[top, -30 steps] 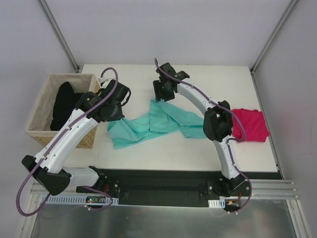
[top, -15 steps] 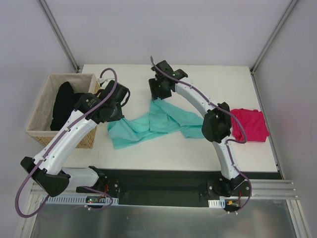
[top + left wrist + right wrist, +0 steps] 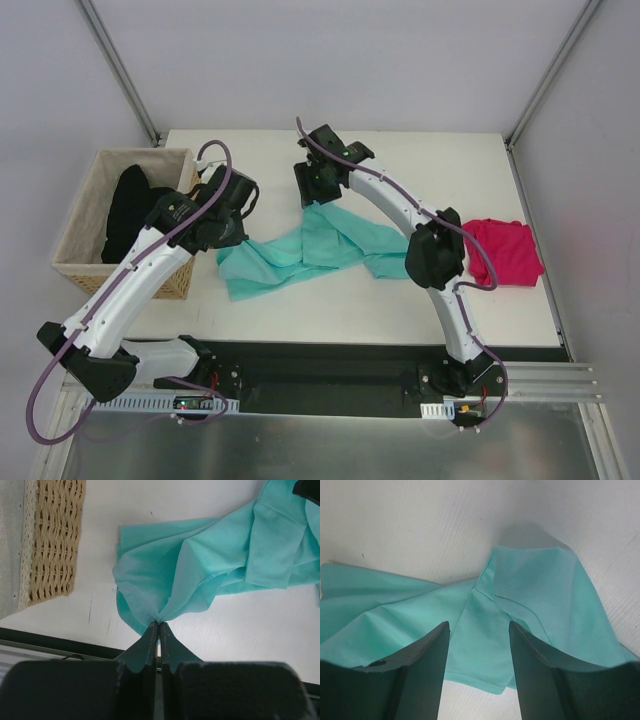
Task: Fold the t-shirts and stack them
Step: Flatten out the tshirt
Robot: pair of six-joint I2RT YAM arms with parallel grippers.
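Pink t-shirt (image 3: 505, 250) looks folded by the worktop's (image 3: 440, 170) right edge; teal t-shirt (image 3: 310, 250) lies rumpled mid-worktop, unfolded. Left end effector (image 3: 159, 630) is pinched tight on its left edge; right end effector (image 3: 477, 627) hangs open, empty, over its far corner.

The teal t-shirt (image 3: 310, 248) lies unfolded and rumpled in a long, creased band across the middle of the white table (image 3: 420, 160), with loose folds piled over one another. Its left end is gathered up into a tight bunch. The pink t-shirt (image 3: 510, 250) sits apart from it at the table's right edge as a flat, compact bundle, its left side hidden.
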